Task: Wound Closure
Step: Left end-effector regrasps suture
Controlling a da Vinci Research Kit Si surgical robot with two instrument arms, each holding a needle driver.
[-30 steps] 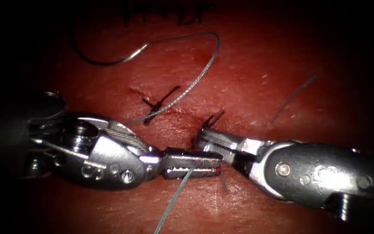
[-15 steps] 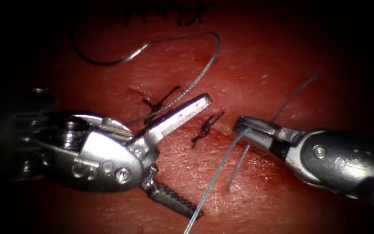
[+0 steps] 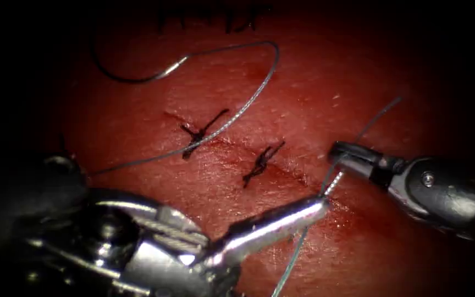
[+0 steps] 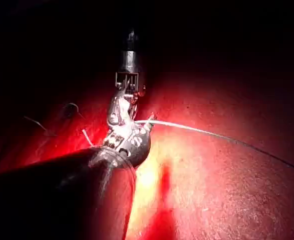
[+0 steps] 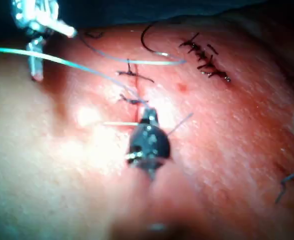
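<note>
Endoscope view: the tissue (image 3: 358, 258) carries a cut (image 3: 232, 151) running from upper left to lower right, with 2 dark knotted stitches (image 3: 200, 135) (image 3: 263, 159) across it. The curved needle (image 3: 133, 74) lies free on the tissue, well above the cut and to its left, not in the tissue and held by neither tool. The thread (image 3: 259, 88) arcs from the needle's end, crosses the upper stitch and continues toward the left tool. The left end effector (image 3: 309, 208) reaches in from lower left; its jaws are open wide, and a strand of thread meets its tip and continues downward, not gripped there. The right end effector (image 3: 341, 155), right of the cut, is closed on the thread; a short free tail runs from it behind the left tool's tip.

Left wrist view: the left end effector (image 4: 131, 47) points away over the tissue (image 4: 227, 190); a pale thread (image 4: 207, 132) runs past the wrist.

Right wrist view: the right end effector (image 5: 148, 116) sits at the cut (image 5: 136, 92), jaws closed. The needle (image 5: 152, 47) rests beyond it on the tissue (image 5: 61, 165). The left end effector (image 5: 36, 20) has thread (image 5: 71, 62) passing beneath it.
</note>
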